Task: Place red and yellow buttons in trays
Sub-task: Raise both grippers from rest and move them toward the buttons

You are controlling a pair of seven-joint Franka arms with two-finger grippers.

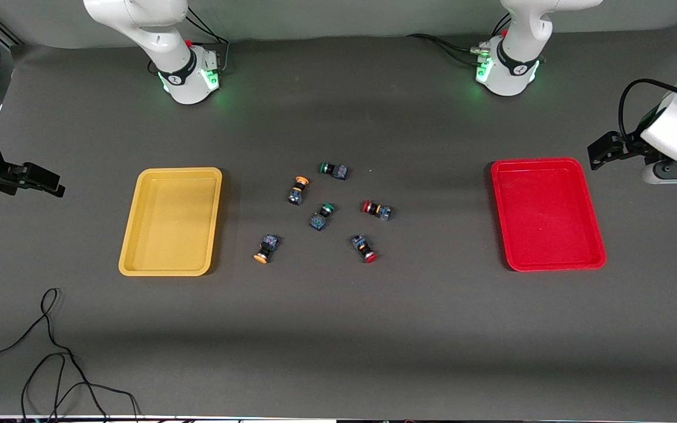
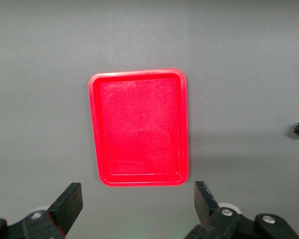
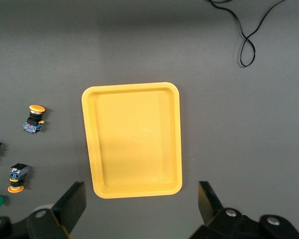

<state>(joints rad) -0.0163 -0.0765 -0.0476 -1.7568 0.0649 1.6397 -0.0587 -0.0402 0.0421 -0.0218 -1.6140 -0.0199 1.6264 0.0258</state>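
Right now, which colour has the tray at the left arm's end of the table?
Red; the red tray shows best in the left wrist view.

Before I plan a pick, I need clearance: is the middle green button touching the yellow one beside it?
Apart. The front view shows bare table between the green button and the yellow button.

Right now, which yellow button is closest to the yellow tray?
The yellow button nearer the front camera, lying beside the yellow tray; the other yellow button lies farther off, by the green ones.
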